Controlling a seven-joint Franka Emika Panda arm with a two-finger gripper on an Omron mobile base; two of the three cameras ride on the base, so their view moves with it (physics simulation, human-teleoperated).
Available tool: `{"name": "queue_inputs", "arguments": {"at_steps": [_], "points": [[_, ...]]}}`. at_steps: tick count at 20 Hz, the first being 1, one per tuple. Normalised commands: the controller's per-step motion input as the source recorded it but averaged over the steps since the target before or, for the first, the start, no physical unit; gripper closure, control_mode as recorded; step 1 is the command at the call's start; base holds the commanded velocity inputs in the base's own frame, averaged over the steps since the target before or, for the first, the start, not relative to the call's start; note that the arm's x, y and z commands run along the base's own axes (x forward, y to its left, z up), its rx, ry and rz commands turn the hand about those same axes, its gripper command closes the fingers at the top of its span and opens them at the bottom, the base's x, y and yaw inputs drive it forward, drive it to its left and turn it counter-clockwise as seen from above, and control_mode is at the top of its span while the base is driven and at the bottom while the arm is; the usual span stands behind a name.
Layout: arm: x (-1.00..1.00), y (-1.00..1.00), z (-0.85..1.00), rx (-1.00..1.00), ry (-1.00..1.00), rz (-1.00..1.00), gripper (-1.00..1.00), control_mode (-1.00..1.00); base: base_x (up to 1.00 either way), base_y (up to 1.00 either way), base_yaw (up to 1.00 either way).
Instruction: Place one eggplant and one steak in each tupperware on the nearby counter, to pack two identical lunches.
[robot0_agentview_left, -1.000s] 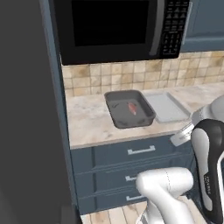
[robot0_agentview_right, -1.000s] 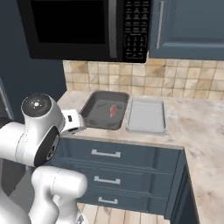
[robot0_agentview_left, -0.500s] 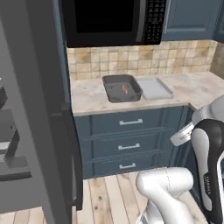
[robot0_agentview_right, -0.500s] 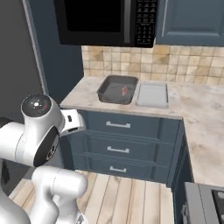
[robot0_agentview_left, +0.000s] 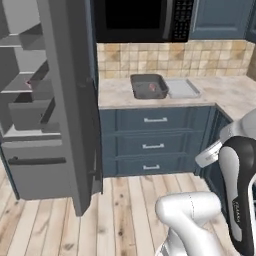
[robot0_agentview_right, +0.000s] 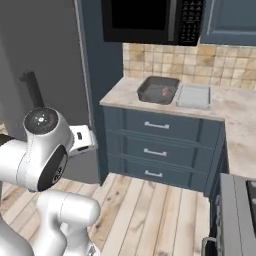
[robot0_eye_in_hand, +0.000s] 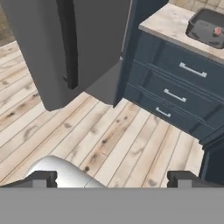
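Note:
On the beige counter (robot0_agentview_left: 117, 94) (robot0_agentview_right: 122, 96) (robot0_eye_in_hand: 165, 22) stands the dark grey tupperware tub (robot0_agentview_left: 135, 86) (robot0_agentview_right: 149, 95) (robot0_eye_in_hand: 200, 27) with a reddish steak (robot0_agentview_left: 151, 88) (robot0_agentview_right: 165, 91) (robot0_eye_in_hand: 217, 31) inside it. The pale grey tupperware tray (robot0_agentview_left: 182, 88) (robot0_agentview_right: 193, 95) lies right beside the tub. My gripper (robot0_eye_in_hand: 113, 179) hangs over the wooden floor, well back from the counter, open with nothing between its fingers. The eggplant is out of view.
An open fridge (robot0_agentview_left: 30, 105) with shelves stands at the left, its tall door (robot0_agentview_left: 70, 100) (robot0_eye_in_hand: 65, 43) swung out over the floor. Blue-grey drawers (robot0_agentview_left: 155, 135) (robot0_agentview_right: 155, 140) sit under the counter, a microwave (robot0_agentview_left: 140, 20) above it. A stove edge (robot0_agentview_right: 240, 210) is at the right.
The whole picture has shifted: the base has backed away from the counter and the open fridge has come into the left base view. The gripper has stayed open.

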Motion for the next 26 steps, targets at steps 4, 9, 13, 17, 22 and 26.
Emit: {"name": "queue_inputs", "arguments": {"at_steps": [4, 9, 13, 17, 22, 26], "points": [[0.0, 0.0, 0.0, 0.0, 0.0, 0.0, -1.0, 1.0, -0.65, 0.0, 0.29], [0.0, 0.0, 0.0, 0.0, 0.0, 0.0, -1.0, 1.0, -0.2, 0.4, 0.31], [0.0, 0.0, 0.0, 0.0, 0.0, 0.0, -1.0, 1.0, 0.0, 0.83, 0.29], [0.0, 0.0, 0.0, 0.0, 0.0, 0.0, -1.0, 1.0, 0.0, 0.99, 0.24], [0.0, 0.0, 0.0, 0.0, 0.0, 0.0, -1.0, 1.0, -0.06, 1.0, 0.17], [0.0, 0.0, 0.0, 0.0, 0.0, 0.0, -1.0, 1.0, -0.01, 1.0, 0.11]]}}
